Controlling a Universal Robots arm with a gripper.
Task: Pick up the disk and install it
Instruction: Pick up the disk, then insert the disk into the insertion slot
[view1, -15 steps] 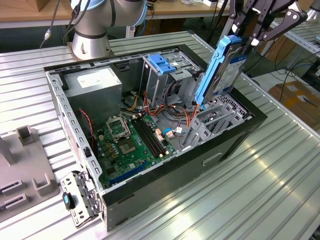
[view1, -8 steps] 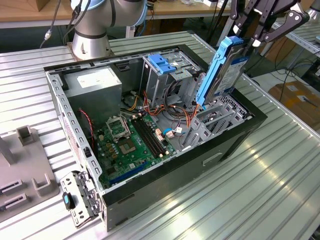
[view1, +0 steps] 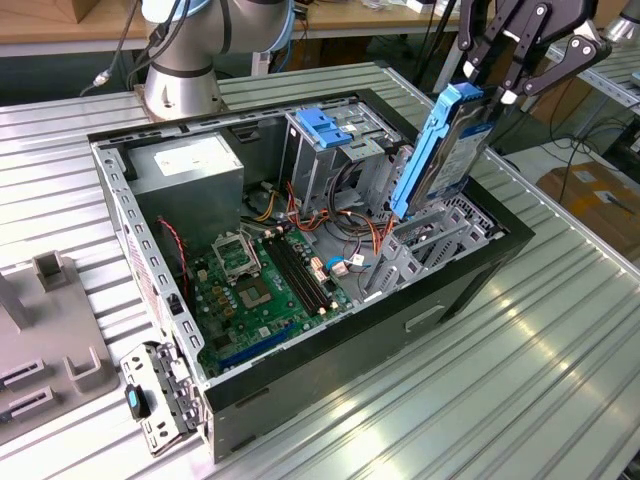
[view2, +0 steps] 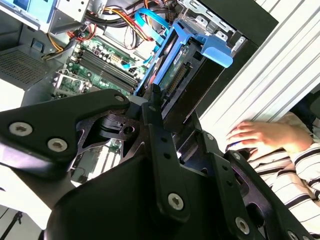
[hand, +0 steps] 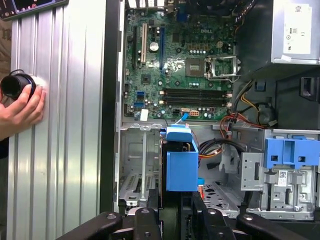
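While aslant over the open computer case (view1: 330, 372), the disk (view1: 447, 148), tight within the claw (view1: 489, 87).

The disk (view1: 443, 155) is held aslant above the computer case (view1: 470, 285), which sits on the table (view1: 540, 385)

Readable text: none clear enough to transcribe
- white label (hand: 296, 27) on power supply (hand: 280, 55), well apart from gripper (view1: 490, 85), across motherboard (hand: 200, 65): fine print and barcode, illegible
- small white sticker (hand: 282, 174) on grey drive cage (hand: 252, 175), beside gripper: illegible
- motherboard, ahead of gripper: white silkscreen lettering, too small
- disk (view1: 452, 150), clamped in gripper: markings on visible faces illegible
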